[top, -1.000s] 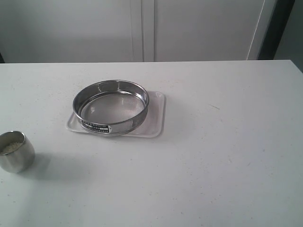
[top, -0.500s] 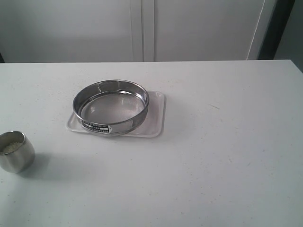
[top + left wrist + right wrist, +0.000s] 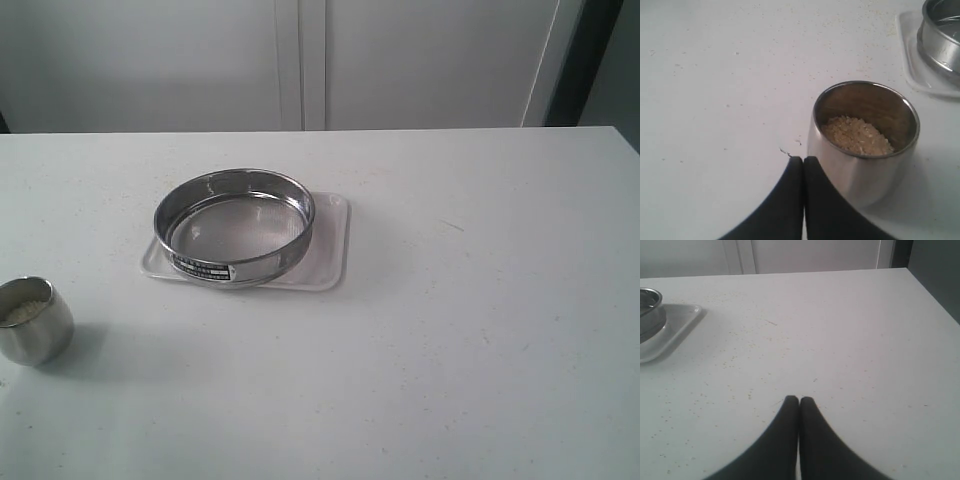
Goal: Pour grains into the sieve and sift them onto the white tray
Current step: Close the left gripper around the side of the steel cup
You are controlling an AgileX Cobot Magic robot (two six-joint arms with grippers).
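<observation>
On worktop (image 3: 450, 330), sieve (image 3: 280, 258) atop white tray (image 3: 328, 240); grains (image 3: 857, 136) in steel cup (image 3: 860, 175) beside clenched left pincer (image 3: 803, 159); right pincer (image 3: 799, 400) clenched, empty.

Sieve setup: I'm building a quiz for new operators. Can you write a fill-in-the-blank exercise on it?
1. The sieve stands ____ the white tray.
2. In the exterior view, the steel cup holding the grains stands ____ of the sieve.
3. The left claw and the right claw are both ____.
Missing words: on; left; shut.
</observation>
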